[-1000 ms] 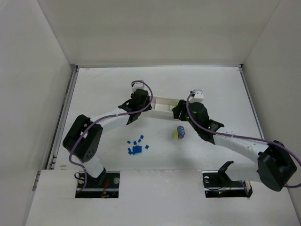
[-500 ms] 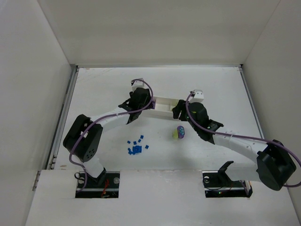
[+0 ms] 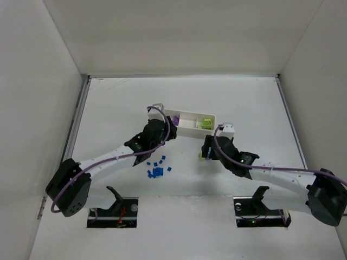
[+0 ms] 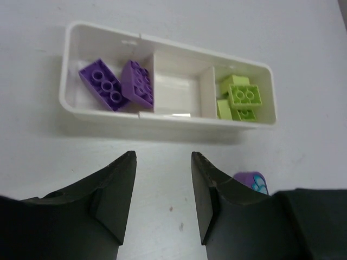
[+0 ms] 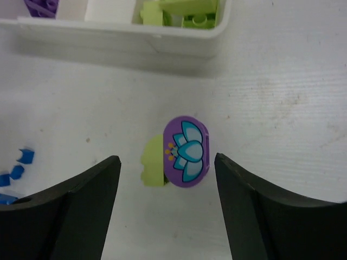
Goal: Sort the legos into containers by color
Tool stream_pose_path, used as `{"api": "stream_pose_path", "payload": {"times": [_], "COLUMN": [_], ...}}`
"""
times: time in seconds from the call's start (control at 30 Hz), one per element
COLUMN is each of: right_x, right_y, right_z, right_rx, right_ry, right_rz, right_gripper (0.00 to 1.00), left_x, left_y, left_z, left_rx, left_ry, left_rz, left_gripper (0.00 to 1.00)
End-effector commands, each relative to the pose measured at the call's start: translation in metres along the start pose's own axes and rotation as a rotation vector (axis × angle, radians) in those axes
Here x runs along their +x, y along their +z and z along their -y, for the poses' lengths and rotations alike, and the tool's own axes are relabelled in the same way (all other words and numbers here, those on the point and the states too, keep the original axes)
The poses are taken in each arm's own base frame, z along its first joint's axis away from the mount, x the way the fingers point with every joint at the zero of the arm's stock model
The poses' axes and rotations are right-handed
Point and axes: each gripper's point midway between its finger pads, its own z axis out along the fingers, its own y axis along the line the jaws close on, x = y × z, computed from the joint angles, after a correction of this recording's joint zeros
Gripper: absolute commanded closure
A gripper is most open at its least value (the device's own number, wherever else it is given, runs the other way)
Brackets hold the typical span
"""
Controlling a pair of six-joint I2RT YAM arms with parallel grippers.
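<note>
The white three-compartment tray (image 3: 189, 128) lies mid-table. Two purple bricks (image 4: 116, 86) lie in its left compartment and yellow-green bricks (image 4: 238, 97) in its right; the middle one holds nothing. Several tiny dark blue bricks (image 3: 157, 169) lie loose nearer the arms, and some show at the left edge of the right wrist view (image 5: 19, 162). A purple oval piece with a lotus print (image 5: 187, 151) is joined to a yellow-green piece (image 5: 153, 168). My right gripper (image 5: 167, 158) is open, straddling this pair from above. My left gripper (image 4: 162, 157) is open and empty, just short of the tray's near wall.
White enclosure walls stand at the left, right and back of the table (image 3: 108, 103). The tray's near wall (image 5: 124, 35) is just beyond the lotus piece. The lotus piece also shows beside my left gripper's right finger (image 4: 252, 181).
Both arms have drawn back from the tray toward the near side, uncovering it. My right gripper now sits over the lotus piece; my left is nearer the blue bricks.
</note>
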Motion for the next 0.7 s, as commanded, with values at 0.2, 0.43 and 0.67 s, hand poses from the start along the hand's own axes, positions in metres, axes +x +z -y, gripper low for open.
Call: {"api": "stream_pose_path", "payload": {"times": [0.2,0.43,0.67], "right_x": [0.037,0.039,0.035], "right_y": [0.01,0.022,0.012], "right_z": [0.004,-0.008,-0.008], "right_rx": [0.086,0.058,0.037], "right_ry": [-0.033,-0.073,-0.049], "right_rz": [-0.123,-0.156,-0.14], "right_gripper": [0.17,0.18,0.15], "left_x": [0.029,0.044,0.055], "left_y": [-0.035,-0.041,-0.038], "left_z": [0.024,0.037,0.038], "left_rx": [0.132,0.186,0.204], "left_ry": [-0.091,-0.135,-0.187], "left_rz": [-0.027,-0.072,-0.111], "left_gripper": [0.56,0.52,0.49]}}
